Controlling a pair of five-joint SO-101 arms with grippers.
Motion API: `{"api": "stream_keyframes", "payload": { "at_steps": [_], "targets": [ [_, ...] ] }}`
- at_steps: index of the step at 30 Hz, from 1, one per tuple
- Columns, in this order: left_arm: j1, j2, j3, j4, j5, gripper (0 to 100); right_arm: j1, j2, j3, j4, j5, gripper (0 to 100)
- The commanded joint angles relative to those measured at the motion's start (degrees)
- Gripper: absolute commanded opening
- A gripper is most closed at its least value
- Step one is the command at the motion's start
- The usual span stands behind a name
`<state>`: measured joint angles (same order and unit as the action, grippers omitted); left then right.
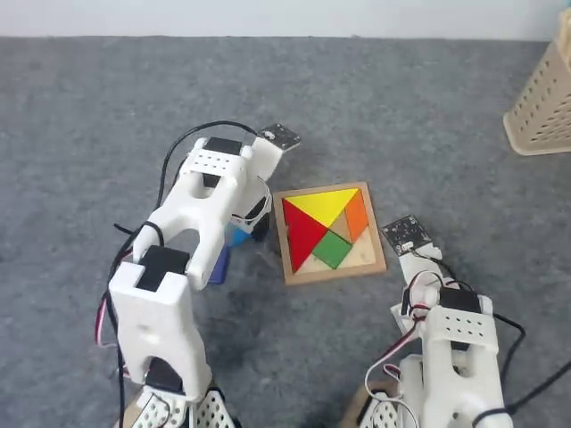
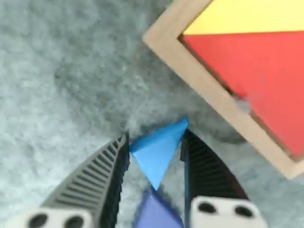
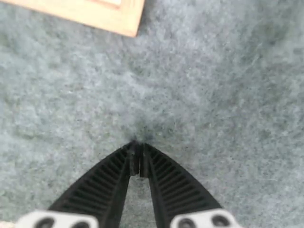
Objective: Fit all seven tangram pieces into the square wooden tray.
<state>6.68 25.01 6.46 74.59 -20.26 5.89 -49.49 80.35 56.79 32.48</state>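
Worktop (image 1: 401, 107) is covered in grey, fuzzy felt-like cloth. One square wooden tray (image 1: 335, 275) with a pale raised rim lies flat between the two arms. Four smooth painted pieces sit inside it: yellow triangle (image 1: 326, 205), red triangle (image 1: 302, 236), orange piece (image 1: 357, 216) and green square (image 1: 332, 250), with bare wood showing around the green one. Two pieces are outside, near the tray's side: light blue triangle (image 2: 154, 152) and, touching its point, violet piece (image 2: 156, 213). Left arm (image 1: 205, 196), white plastic, is stretched forward and bent down. The left claw (image 2: 155, 137) has ribbed black fingers pressed against both sides of the light blue triangle. Right arm (image 1: 455, 339) is folded low. The right claw (image 3: 137, 154) has its tips squeezed together, holding nothing, over cloth near a tray corner. One beige perforated basket (image 1: 540, 98) stands well apart.
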Motion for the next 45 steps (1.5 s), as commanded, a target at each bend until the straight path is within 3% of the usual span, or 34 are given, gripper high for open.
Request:
{"api": "stream_keyframes", "payload": {
  "at_steps": [1,14,26,37,45],
  "targets": [
    [0.5,-0.7,-2.2,1.3,-3.8,20,0.8,-0.7,0.0,-0.6,0.8,0.6],
    [0.2,-0.4,2.8,1.4,-9.8,20,0.8,-0.7,0.0,-0.6,0.8,0.6],
    [0.5,-1.2,3.2,1.6,-12.4,8,0.7,-0.7,0.0,-0.6,0.8,0.6],
    [1.0,-14.7,2.4,8.2,-12.2,7,0.7,-0.7,0.0,-0.6,0.8,0.6],
    [13.2,-24.8,3.9,10.5,-5.7,7,0.7,-0.7,0.0,-0.6,0.8,0.6]
  ]
}}
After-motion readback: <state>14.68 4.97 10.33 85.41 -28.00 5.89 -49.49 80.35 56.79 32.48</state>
